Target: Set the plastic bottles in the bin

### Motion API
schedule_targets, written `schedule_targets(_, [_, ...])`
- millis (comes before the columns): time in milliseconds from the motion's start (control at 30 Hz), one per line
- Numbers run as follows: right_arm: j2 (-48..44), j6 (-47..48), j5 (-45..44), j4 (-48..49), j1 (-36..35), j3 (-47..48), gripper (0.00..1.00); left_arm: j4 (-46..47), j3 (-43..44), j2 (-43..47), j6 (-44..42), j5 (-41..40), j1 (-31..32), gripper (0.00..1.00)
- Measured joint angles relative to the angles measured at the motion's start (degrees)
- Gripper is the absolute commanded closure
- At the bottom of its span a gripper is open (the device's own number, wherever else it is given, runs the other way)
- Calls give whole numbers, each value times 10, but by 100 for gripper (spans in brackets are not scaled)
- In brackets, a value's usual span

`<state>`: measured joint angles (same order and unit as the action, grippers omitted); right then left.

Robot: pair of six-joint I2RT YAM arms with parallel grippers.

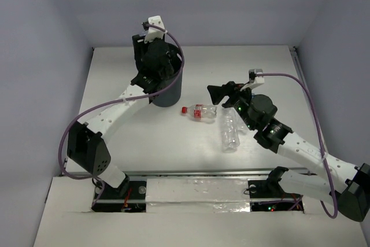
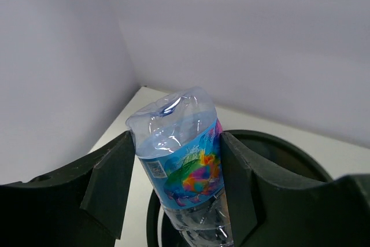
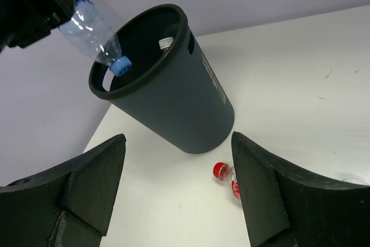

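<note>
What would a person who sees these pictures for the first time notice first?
The left claw grips a labelled bottle, blue cap down, over the mouth of the black bin, toward the far side of the table. To the right of the bin, a red-capped bottle and a clear bottle lie on the table, near the open right claw.

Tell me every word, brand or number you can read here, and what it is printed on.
No text here can be read as words.
Blue-label bottle: bright picture label with a small printed patch, too blurred to read.
Bin: a line of small white print on its side, too small to read.
Red-label bottle: label print too small to read.
</note>
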<state>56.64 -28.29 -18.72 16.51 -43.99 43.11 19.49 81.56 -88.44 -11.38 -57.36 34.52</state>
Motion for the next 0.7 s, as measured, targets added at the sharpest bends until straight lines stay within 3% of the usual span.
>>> schedule_targets(133, [0,0,-11,-2,0,0,21,69,-42,-5,-45,-17,3,55])
schedule_targets(267, [2,0,-23,-7,0,0,21,123,-70,-10,-78,-30,12,29])
schedule_targets(367, [10,0,-28,-9,0,0,21,137,-73,-12,-84,-33,27,16])
schedule_targets(533, [30,-2,-31,-30,7,1,23,127,-72,-12,-71,-33,53,13])
schedule_targets(567, [31,-3,-28,-34,10,1,27,121,-69,-12,-66,-31,58,13])
schedule_targets(667, [31,-10,-21,-39,28,2,53,67,-46,-8,-25,-11,75,18])
schedule_targets(700, [33,-14,-17,-42,36,2,66,43,-36,-3,-3,3,81,21])
